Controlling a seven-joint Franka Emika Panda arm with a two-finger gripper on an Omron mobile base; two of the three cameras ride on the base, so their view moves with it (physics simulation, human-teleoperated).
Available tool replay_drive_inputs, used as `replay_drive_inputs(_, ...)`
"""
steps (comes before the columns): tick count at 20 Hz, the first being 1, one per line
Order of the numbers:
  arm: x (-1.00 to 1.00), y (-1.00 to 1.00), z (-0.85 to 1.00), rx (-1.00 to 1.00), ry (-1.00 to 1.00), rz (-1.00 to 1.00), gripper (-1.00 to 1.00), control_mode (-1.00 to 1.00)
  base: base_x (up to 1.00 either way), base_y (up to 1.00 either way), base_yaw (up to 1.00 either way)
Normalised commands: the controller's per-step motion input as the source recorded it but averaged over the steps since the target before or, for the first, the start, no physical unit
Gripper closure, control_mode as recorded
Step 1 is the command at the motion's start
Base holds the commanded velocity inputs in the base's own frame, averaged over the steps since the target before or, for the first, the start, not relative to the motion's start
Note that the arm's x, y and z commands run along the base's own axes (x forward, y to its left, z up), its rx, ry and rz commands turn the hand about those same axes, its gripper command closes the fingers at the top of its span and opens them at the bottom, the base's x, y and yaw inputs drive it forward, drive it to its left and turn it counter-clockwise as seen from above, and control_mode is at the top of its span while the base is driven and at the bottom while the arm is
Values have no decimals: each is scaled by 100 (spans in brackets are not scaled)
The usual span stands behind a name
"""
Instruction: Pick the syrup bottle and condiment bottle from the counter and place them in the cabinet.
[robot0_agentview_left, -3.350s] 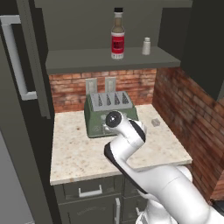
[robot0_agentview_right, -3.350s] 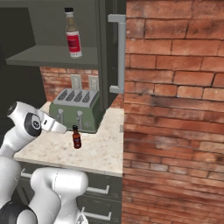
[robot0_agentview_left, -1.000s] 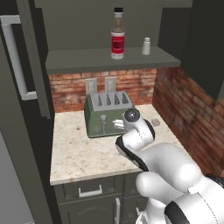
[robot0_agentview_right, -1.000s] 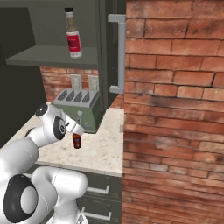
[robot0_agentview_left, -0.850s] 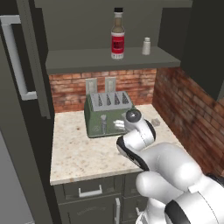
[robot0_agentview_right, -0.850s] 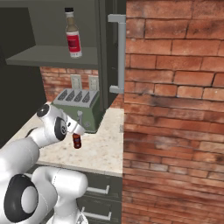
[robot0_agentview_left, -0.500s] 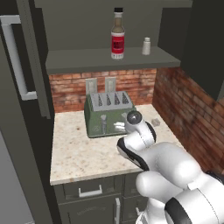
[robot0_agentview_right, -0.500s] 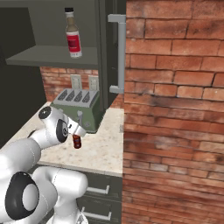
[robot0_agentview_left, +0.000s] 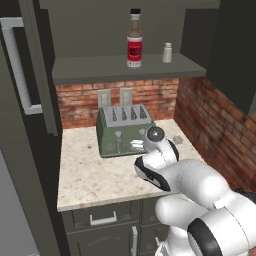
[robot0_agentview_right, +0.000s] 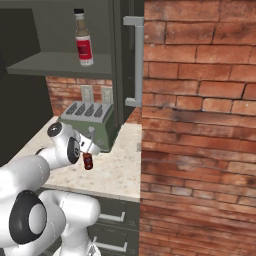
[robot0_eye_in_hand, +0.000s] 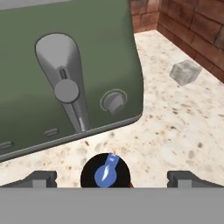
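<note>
Two bottles total: one tall bottle (robot0_agentview_left: 133, 39) already on the cabinet (robot0_agentview_left: 125, 67) shelf above the toaster (robot0_agentview_left: 124, 129), one small dark bottle (robot0_agentview_right: 88, 161) on the counter (robot0_agentview_left: 90, 172) just in front of the toaster. One shaker (robot0_agentview_left: 167, 52) sits near the tall one. The gripper (robot0_eye_in_hand: 111, 178) is spread wide around the small bottle's cap, holding nothing. The hand view adds a little grey cube (robot0_eye_in_hand: 185, 72) right of the toaster.

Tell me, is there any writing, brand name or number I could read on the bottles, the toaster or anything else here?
None can be read.
Bottle on the cabinet shelf: red label, its marks too small and blurred to read.
Small dark bottle on the counter: reddish label, no legible text; a blue shape on its cap is not a letter.
Toaster: no lettering visible.
</note>
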Motion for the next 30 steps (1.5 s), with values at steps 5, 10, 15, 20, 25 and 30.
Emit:
replay_drive_inputs(5,12,0,-8,0,0,7,100,-100,0,0,0)
replay_drive_inputs(10,2,0,-16,0,1,6,100,-100,0,0,0)
replay_drive_inputs(15,0,0,-4,0,1,1,100,-100,0,0,0)
replay_drive_inputs(20,0,0,0,0,0,0,100,-100,0,0,0)
replay_drive_inputs(25,-5,0,29,0,-4,-1,100,-100,0,0,0)
replay_drive_inputs(30,-20,0,55,0,-6,-6,100,-100,0,0,0)
